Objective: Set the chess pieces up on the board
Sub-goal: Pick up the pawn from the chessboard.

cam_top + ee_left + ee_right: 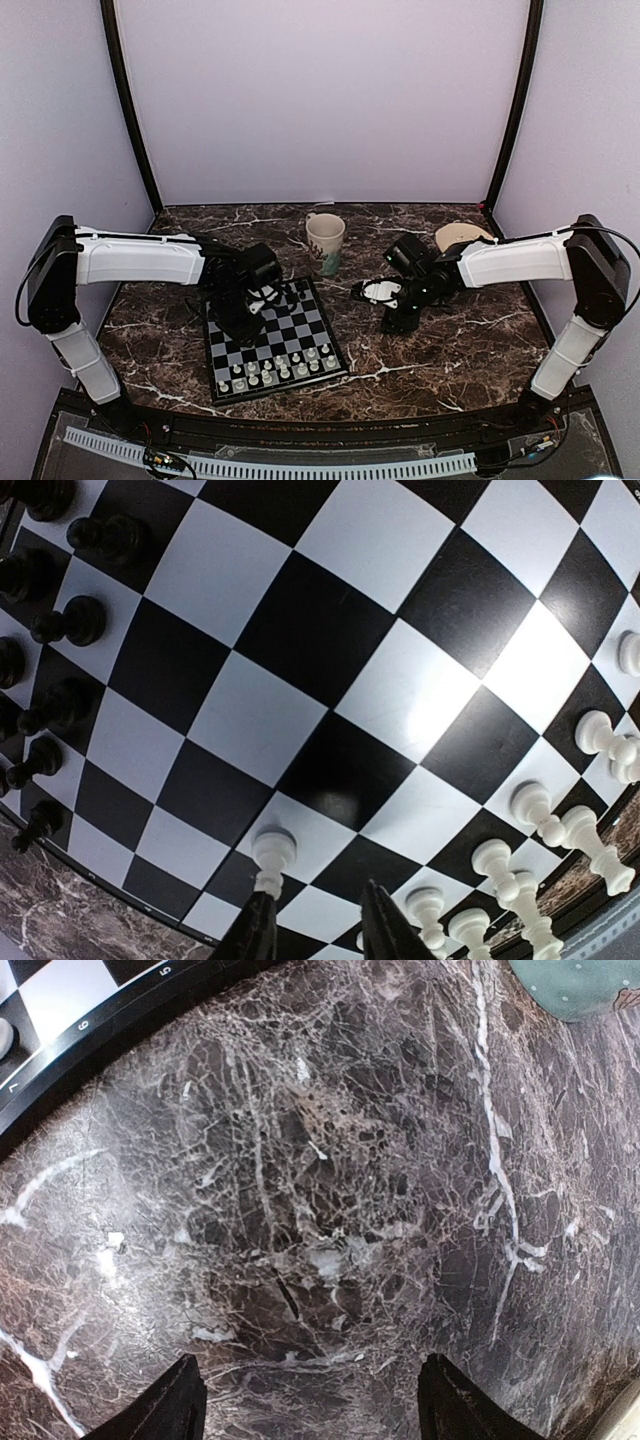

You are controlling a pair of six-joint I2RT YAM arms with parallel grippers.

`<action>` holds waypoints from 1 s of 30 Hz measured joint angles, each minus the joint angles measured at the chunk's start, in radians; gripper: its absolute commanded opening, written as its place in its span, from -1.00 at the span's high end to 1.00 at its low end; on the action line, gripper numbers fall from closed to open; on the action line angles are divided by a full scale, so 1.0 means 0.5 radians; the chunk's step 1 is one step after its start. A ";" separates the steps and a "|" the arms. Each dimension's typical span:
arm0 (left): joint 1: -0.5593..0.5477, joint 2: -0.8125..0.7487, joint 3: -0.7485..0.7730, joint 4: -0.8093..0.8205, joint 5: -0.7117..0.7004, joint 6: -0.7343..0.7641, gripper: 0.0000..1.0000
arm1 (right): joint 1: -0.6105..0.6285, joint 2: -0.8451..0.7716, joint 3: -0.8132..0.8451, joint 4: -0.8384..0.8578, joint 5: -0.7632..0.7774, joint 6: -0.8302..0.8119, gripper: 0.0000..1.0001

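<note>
The board (290, 330) lies in front of the left arm, with white chess pieces (275, 368) lined along its near edge. My left gripper (263, 300) hovers low over the board. In the left wrist view black pieces (75, 620) stand along the left edge and white ones (530, 880) crowd the lower right. A white pawn (272, 852) stands on a square right by my left finger (255, 930), its top behind that finger. The left gripper (317, 892) is slightly open, with nothing between its jaws. My right gripper (310, 1360) is open and empty over bare marble, to the right of the board (90, 1035).
A cream mug (325, 243) stands behind the board; its greenish base (575, 985) shows at the top right of the right wrist view. A beige disc (462, 236) lies at the back right. Lilac walls enclose the marble tabletop (450, 350).
</note>
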 measured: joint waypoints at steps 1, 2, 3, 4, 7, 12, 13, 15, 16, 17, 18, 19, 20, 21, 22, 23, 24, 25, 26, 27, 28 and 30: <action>0.000 0.011 0.004 -0.002 -0.015 0.006 0.37 | 0.000 0.000 0.000 0.000 0.000 -0.001 -0.45; 0.000 0.012 0.008 -0.001 -0.024 0.008 0.37 | 0.000 0.000 0.000 0.000 0.000 -0.001 -0.45; 0.000 0.014 0.013 0.001 -0.034 0.014 0.37 | 0.000 0.000 0.000 -0.001 0.000 -0.001 -0.45; 0.000 0.018 0.021 0.002 -0.039 0.017 0.38 | 0.000 0.000 0.000 0.000 0.000 -0.001 -0.45; 0.000 0.025 0.034 0.009 -0.044 0.031 0.39 | 0.000 0.000 0.000 -0.001 0.000 -0.002 -0.45; 0.000 0.025 0.038 0.005 -0.052 0.053 0.38 | 0.000 0.002 0.000 -0.001 0.000 -0.005 -0.45; 0.003 0.025 0.043 0.006 -0.058 0.057 0.37 | 0.000 0.002 0.000 -0.001 0.000 -0.005 -0.45; 0.011 0.025 0.053 0.007 -0.076 0.060 0.35 | 0.000 0.002 0.000 -0.002 0.001 -0.005 -0.45; 0.015 0.025 0.055 0.008 -0.086 0.060 0.35 | 0.000 0.002 0.000 -0.002 0.000 -0.005 -0.45; 0.021 0.025 0.055 0.007 -0.094 0.061 0.34 | 0.000 0.002 0.000 -0.002 0.001 -0.005 -0.45; 0.027 0.026 0.055 0.007 -0.097 0.061 0.34 | 0.000 0.002 0.000 -0.002 0.001 -0.005 -0.45; 0.034 0.027 0.055 0.008 -0.098 0.063 0.35 | 0.000 0.002 0.000 -0.002 0.001 -0.005 -0.45; 0.041 0.029 0.055 0.009 -0.099 0.063 0.34 | 0.000 0.002 0.000 -0.003 0.001 -0.005 -0.45; 0.047 0.031 0.054 0.011 -0.099 0.064 0.34 | 0.000 0.002 0.000 -0.004 0.002 -0.005 -0.45; 0.053 0.033 0.053 0.015 -0.099 0.065 0.34 | 0.000 0.002 0.000 -0.005 0.002 -0.005 -0.45; 0.060 0.034 0.051 0.025 -0.099 0.066 0.34 | 0.000 0.002 0.000 -0.005 0.002 -0.005 -0.45; 0.066 0.034 0.050 0.031 -0.100 0.066 0.36 | 0.000 0.002 0.000 -0.006 0.003 -0.005 -0.45; 0.072 0.034 0.044 0.044 -0.100 0.066 0.38 | 0.000 0.002 0.000 -0.006 0.005 -0.005 -0.45; 0.076 0.034 0.037 0.054 -0.099 0.066 0.42 | 0.000 0.002 0.000 -0.006 0.007 -0.005 -0.45; 0.082 0.034 0.027 0.065 -0.096 0.066 0.44 | 0.000 0.002 0.000 -0.006 0.008 -0.005 -0.45; 0.083 0.035 0.021 0.067 -0.093 0.068 0.47 | 0.000 0.002 0.000 -0.006 0.008 -0.005 -0.45; 0.085 0.045 0.003 0.079 -0.082 0.071 0.50 | 0.000 0.002 0.000 -0.006 0.008 -0.005 -0.45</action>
